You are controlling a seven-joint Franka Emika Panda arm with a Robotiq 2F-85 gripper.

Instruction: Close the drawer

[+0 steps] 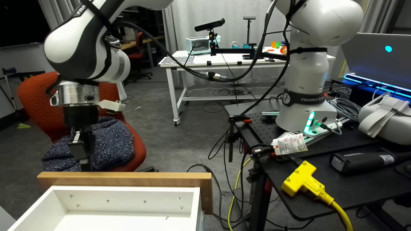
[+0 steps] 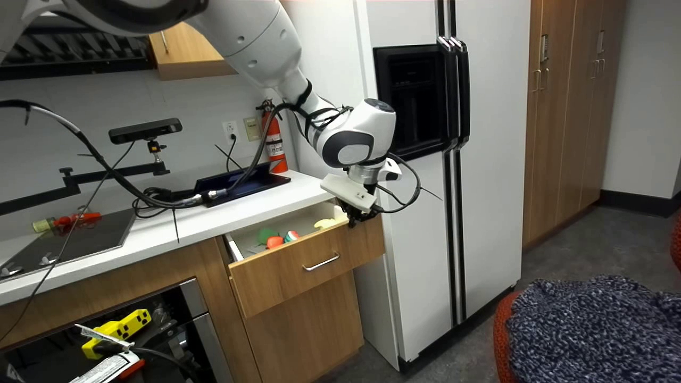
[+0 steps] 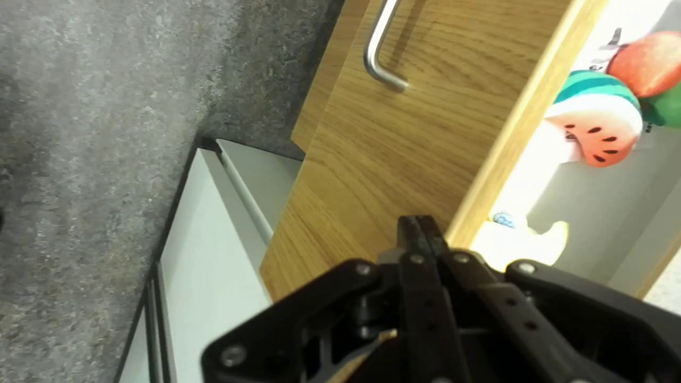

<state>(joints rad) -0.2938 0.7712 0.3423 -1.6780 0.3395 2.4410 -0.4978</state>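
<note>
Wrist view: tool [image 3: 422, 226] partly hides cropped drawer [image 3: 436, 138].

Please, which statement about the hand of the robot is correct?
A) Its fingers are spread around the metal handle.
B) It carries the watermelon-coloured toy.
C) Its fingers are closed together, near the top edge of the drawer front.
C: the wrist view shows the hand with its fingertips side by side near the top edge of the drawer front, while the metal handle stands apart from them.
</note>
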